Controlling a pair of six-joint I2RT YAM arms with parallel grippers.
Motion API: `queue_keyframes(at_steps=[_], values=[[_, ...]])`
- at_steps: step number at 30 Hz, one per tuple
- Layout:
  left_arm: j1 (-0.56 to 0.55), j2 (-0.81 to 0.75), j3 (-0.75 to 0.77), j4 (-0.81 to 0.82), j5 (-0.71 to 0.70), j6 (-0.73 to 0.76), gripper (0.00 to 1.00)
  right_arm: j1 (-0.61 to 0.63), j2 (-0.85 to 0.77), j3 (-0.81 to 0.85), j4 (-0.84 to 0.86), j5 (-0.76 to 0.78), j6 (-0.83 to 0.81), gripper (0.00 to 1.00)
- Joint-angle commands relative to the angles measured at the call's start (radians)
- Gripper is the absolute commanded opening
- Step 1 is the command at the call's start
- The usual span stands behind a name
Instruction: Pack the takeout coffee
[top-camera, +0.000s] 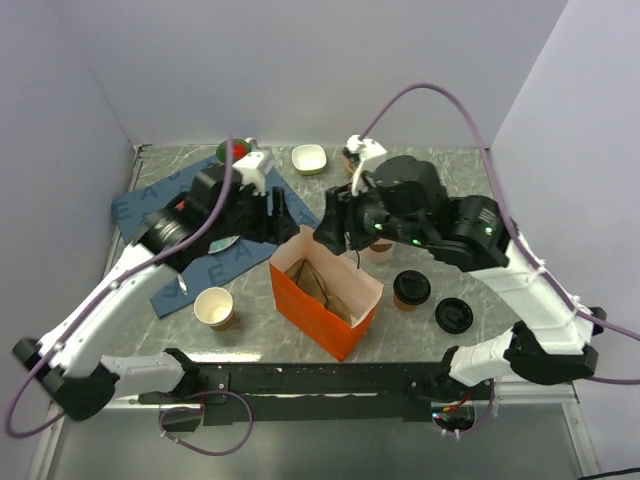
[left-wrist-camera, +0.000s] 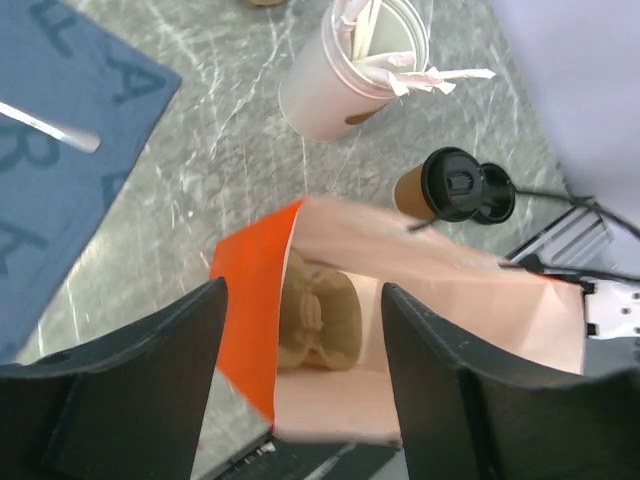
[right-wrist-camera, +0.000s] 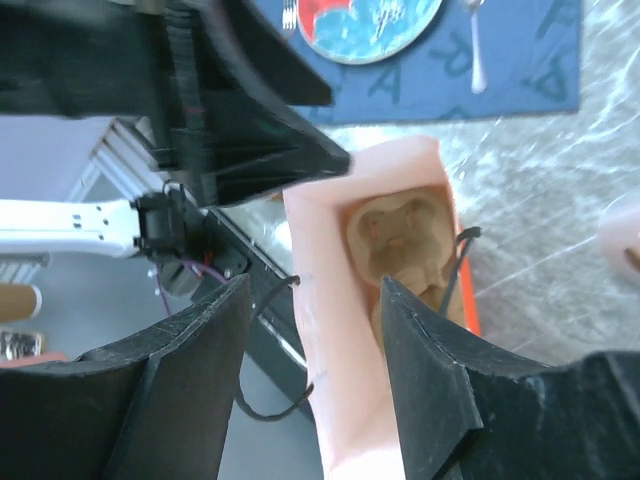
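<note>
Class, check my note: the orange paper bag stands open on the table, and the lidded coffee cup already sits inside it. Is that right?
No. The orange paper bag does stand open on the table, but the lidded coffee cup is not inside it: it stands on the table just to the right of the bag, as the top external view shows.

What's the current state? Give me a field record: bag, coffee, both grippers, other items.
bag: orange paper bag, upright, mouth open
bag contents: brown object at the bottom, can't identify; no cup inside
coffee: takeout coffee, lid on, upright, beside the bag on its right, not packed
left gripper: open, over the bag mouth, holding nothing
right gripper: open, over the bag mouth, holding nothing
other: loose black lid; lidless tan cup; blue placemat
</note>
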Motion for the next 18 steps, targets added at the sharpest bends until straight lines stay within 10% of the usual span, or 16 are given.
queue_keyframes(at_steps=[1, 5, 11, 18], values=[[-0.001, 0.121, 0.062, 0.003, 0.072, 0.113, 0.65, -0.019, -0.087, -0.038, 0.055, 0.042, -0.046, 0.62], [-0.001, 0.215, 0.096, -0.018, 0.058, 0.132, 0.58, -0.025, -0.131, -0.06, 0.031, 0.124, -0.034, 0.62], [-0.001, 0.261, 0.18, -0.061, 0.003, 0.117, 0.11, -0.042, -0.196, -0.126, 0.034, 0.206, -0.036, 0.63], [-0.001, 0.178, 0.164, -0.101, -0.132, -0.08, 0.15, -0.077, -0.225, -0.215, -0.07, 0.171, 0.076, 0.65]])
